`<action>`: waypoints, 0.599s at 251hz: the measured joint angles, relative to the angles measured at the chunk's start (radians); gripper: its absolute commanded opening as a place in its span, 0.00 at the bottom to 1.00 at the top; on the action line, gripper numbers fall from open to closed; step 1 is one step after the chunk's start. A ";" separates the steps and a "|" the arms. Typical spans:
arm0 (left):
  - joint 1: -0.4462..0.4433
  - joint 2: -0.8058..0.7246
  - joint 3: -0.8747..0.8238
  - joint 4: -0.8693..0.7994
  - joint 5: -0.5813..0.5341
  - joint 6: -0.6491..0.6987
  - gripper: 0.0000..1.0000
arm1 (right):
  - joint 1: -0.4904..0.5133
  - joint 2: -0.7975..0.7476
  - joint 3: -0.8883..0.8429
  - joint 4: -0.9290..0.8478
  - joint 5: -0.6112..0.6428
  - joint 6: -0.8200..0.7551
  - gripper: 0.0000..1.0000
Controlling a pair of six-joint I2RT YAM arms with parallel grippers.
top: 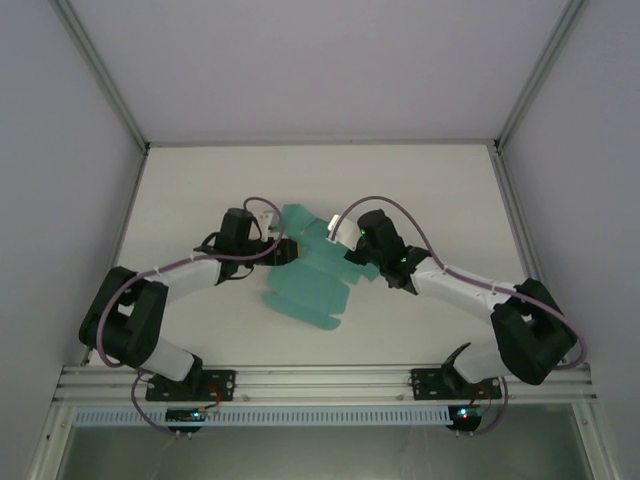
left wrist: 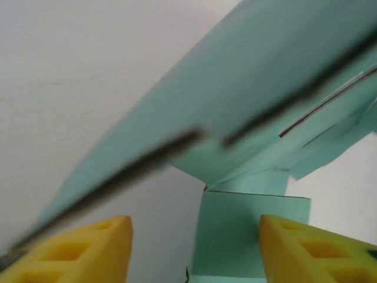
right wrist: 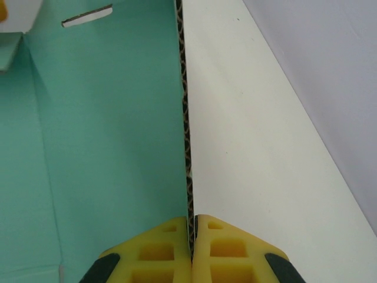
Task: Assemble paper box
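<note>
Paper box (top: 310, 285), a die-cut sheet mid-table (top: 420, 180), lies largely unfolded, one panel apparently lifted; right gripper (right wrist: 193, 227) is pinched tight on that panel's edge, left gripper (left wrist: 194, 236) spread wide beside a flap, most folding seemingly ahead

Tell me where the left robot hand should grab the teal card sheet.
Probably the small rectangular flap of the teal card paper box, which sits between the open left gripper's yellow fingers. Come edge-on from the left; thin card suits a pinch, as the right gripper shows.
</note>
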 measured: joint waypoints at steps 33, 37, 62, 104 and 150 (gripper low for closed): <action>0.000 0.000 -0.024 0.072 0.023 -0.026 0.13 | -0.007 -0.014 0.000 -0.004 -0.026 0.005 0.00; 0.000 0.000 -0.026 0.077 0.023 -0.035 0.09 | -0.009 -0.015 0.000 -0.005 -0.027 0.006 0.00; 0.000 -0.001 -0.031 0.102 0.017 -0.044 0.00 | -0.020 -0.024 0.000 -0.017 -0.044 0.016 0.00; -0.001 -0.014 -0.034 0.101 0.014 -0.047 0.00 | -0.034 -0.033 0.004 -0.043 -0.052 0.020 0.06; -0.008 -0.042 -0.042 0.101 0.022 -0.043 0.00 | -0.060 -0.038 0.026 -0.096 -0.066 0.019 0.12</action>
